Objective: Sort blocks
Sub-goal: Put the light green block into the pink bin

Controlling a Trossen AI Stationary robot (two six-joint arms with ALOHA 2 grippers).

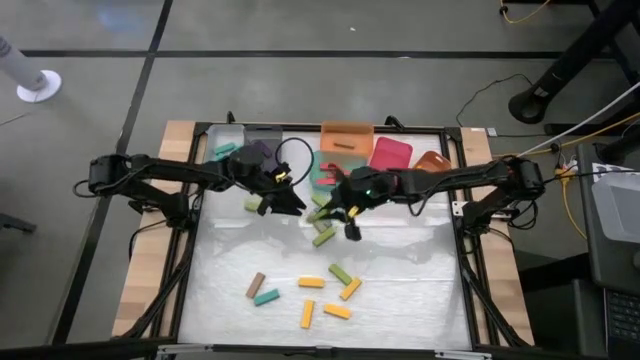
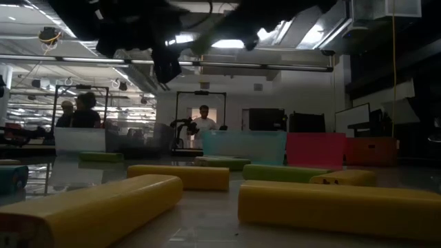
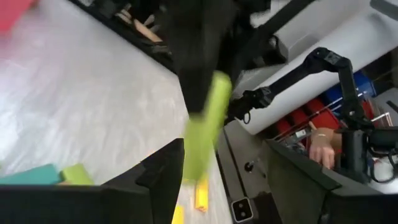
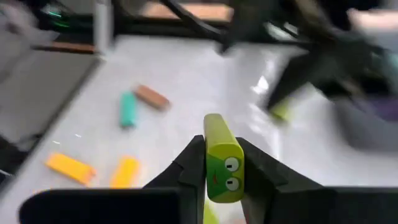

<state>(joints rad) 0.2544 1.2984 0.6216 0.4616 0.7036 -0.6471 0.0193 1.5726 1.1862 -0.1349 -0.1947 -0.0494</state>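
Both grippers hover over the middle of the table, only the right one shut on an olive green block. My left gripper (image 1: 280, 203) carries nothing. My right gripper (image 1: 343, 218) carries a green block (image 4: 222, 165) with a small face on its end. Loose blocks lie flat on the table's near half: brown (image 1: 256, 285), teal (image 1: 266, 297), green (image 1: 340, 272) and several yellow ones (image 1: 337, 311). Two more green blocks (image 1: 323, 237) lie just under the right gripper. In the low view the yellow blocks (image 2: 331, 207) fill the foreground. My left gripper pinches nothing between its two fingers (image 3: 196, 68), which stand apart. The gripper is lifted clear of the table. My right gripper pinches the green block by its two long sides (image 4: 214, 155), one finger (image 4: 189, 168) on each. The face end points at the wrist camera. The block is lifted clear above the table.
Bins stand along the far edge: purple (image 1: 255, 155), orange (image 1: 347, 138), red (image 1: 390, 153), teal (image 1: 325, 172) and a brown-orange one (image 1: 432, 160). A teal block (image 1: 225, 150) lies by the purple bin. People show in the room behind the table (image 2: 203, 120).
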